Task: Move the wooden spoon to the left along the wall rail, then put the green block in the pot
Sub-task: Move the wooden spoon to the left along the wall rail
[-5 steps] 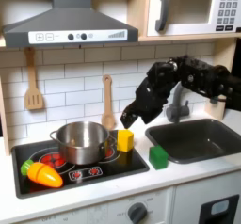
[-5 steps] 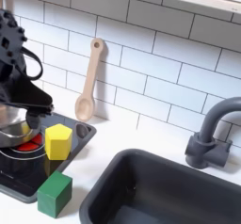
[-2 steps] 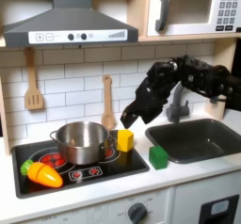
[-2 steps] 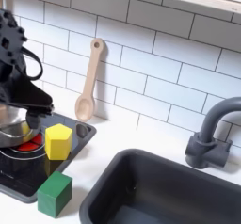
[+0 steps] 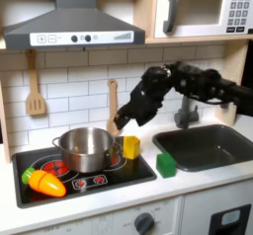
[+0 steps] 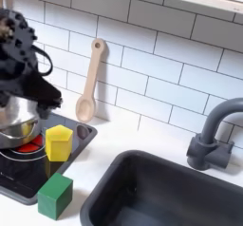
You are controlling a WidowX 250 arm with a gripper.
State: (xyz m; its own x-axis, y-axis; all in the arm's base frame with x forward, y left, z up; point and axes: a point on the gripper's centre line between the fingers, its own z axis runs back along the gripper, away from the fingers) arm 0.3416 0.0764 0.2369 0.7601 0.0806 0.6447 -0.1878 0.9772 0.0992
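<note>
Wooden spoon hangs on the wall just beside the tool, whose grip is unclear.

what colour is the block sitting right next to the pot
Yellow block, beside the pot; clearest in the second exterior view.

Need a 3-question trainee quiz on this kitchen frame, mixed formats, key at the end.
1. True or false: the green block already lies inside the pot.
2. In the first exterior view, which utensil hangs further left on the tiled wall: (a) the wooden spoon or (b) the wooden spatula?
3. Fill in: in the second exterior view the yellow block stands on the ____ beside the pot.

Key
1. False; it sits on the counter between stove and sink.
2. (b) the wooden spatula.
3. Stove.
</note>
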